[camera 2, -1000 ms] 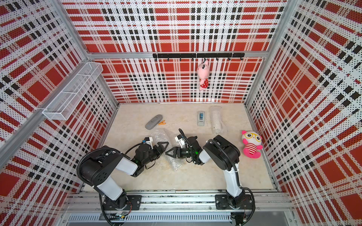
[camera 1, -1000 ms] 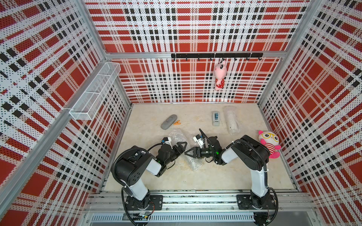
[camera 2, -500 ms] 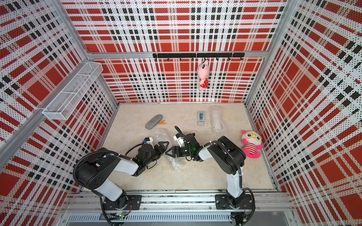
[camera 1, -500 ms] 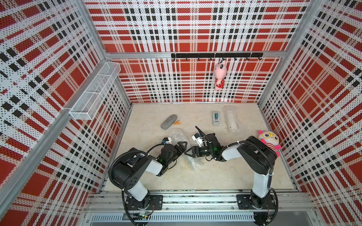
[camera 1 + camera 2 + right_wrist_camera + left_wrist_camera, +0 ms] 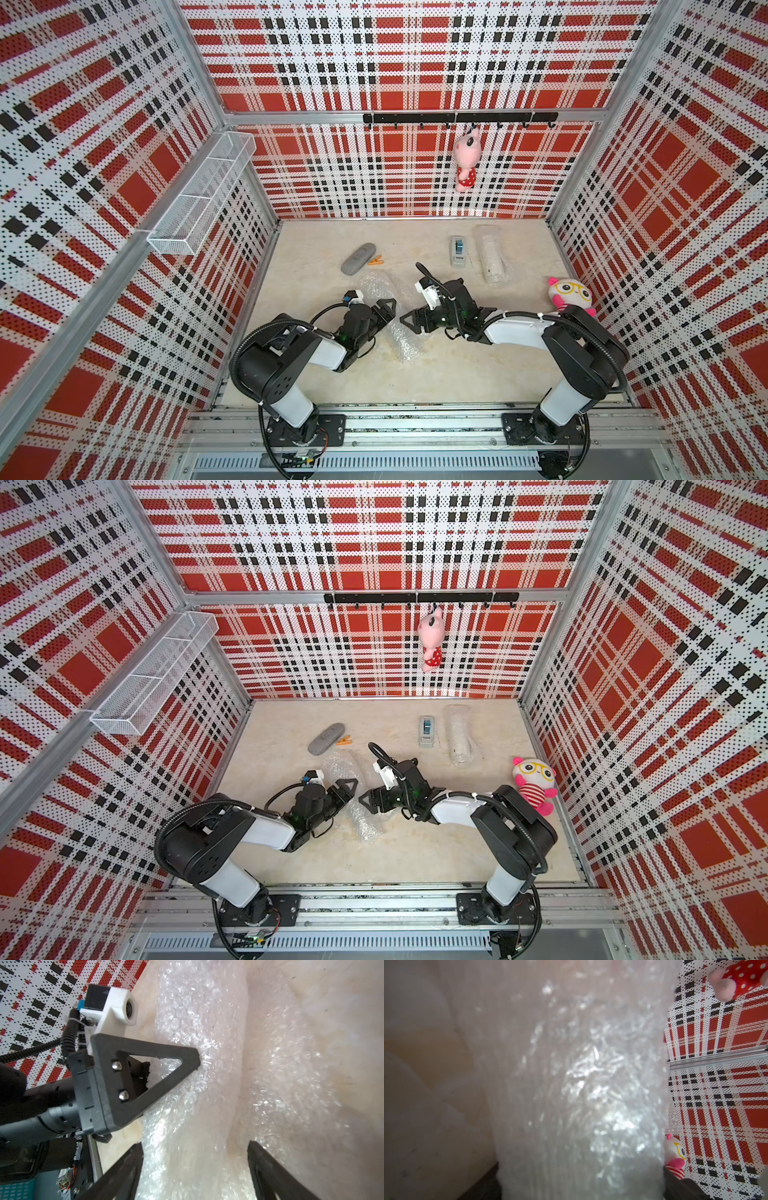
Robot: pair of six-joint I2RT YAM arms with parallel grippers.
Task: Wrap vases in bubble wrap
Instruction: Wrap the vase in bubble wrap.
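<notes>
Top views overhead, near-identical; wrist views close on bubble wrap [image 5: 581,1084], left seemingly nearest.

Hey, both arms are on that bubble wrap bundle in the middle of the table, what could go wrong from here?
1. The right pincer stands open just off the bundle, so only the left pincer pinches it; it may spring loose.
2. I see no tape on it, and the tape dispenser lies away at the back.
3. Its contents are hidden, so a hard squeeze could crack something.
</notes>
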